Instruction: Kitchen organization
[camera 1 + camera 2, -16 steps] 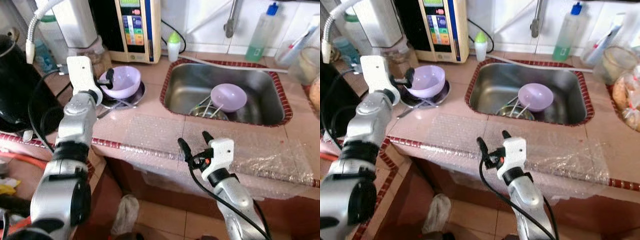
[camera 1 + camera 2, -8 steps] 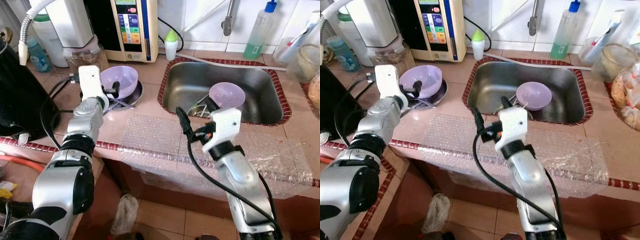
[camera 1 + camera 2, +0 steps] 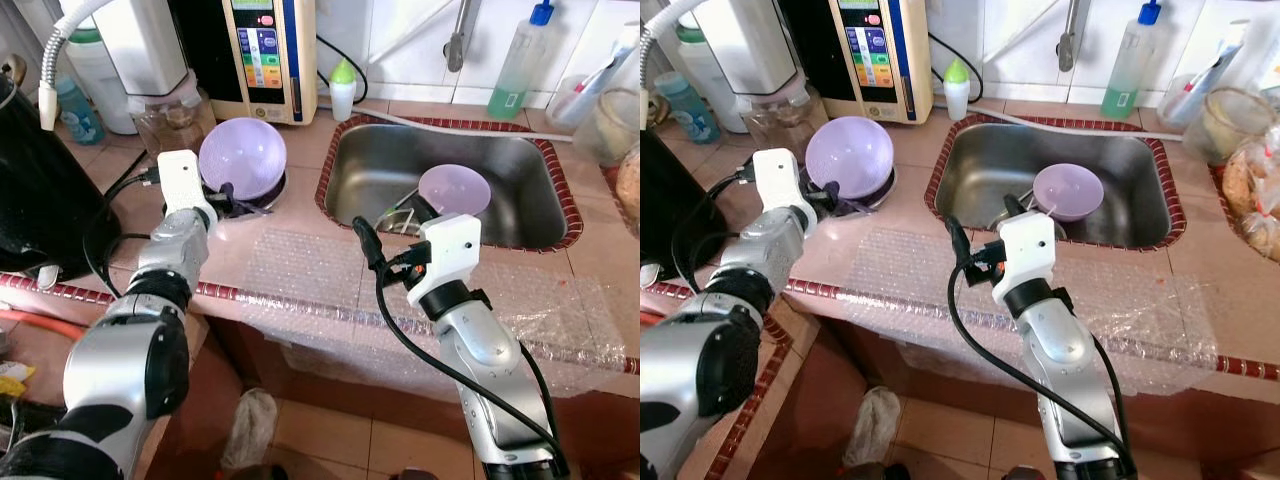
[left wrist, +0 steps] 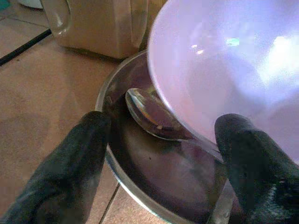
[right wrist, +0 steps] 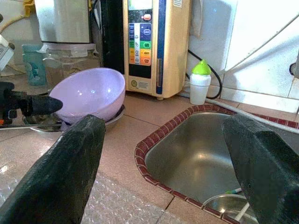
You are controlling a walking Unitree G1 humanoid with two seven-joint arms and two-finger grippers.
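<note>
A lilac bowl (image 3: 243, 157) is tipped up on its edge on a metal plate (image 4: 154, 182) left of the sink, with a spoon (image 4: 149, 119) lying under it. My left gripper (image 3: 226, 197) is at the plate's near rim, open, its fingers (image 4: 79, 168) straddling the plate just under the bowl's lower edge. A second lilac bowl (image 3: 455, 190) lies in the steel sink (image 3: 370, 165) beside a metal bowl with utensils (image 3: 402, 215). My right gripper (image 3: 392, 222) hovers open and empty above the counter's front, near the sink's front left corner.
Bubble wrap (image 3: 320, 265) covers the counter's front edge. Behind the plate stand a glass jar (image 3: 165, 110), a cream water machine (image 3: 268, 55) and a small green-capped bottle (image 3: 346, 92). A green soap bottle (image 3: 520, 65) and the tap (image 3: 456, 40) are behind the sink. A black appliance (image 3: 35, 170) stands at the left.
The bowl on the plate has gone from upright to tipped on its edge as my left gripper dropped lower at the plate. My right gripper rose from just above the counter edge, then held.
</note>
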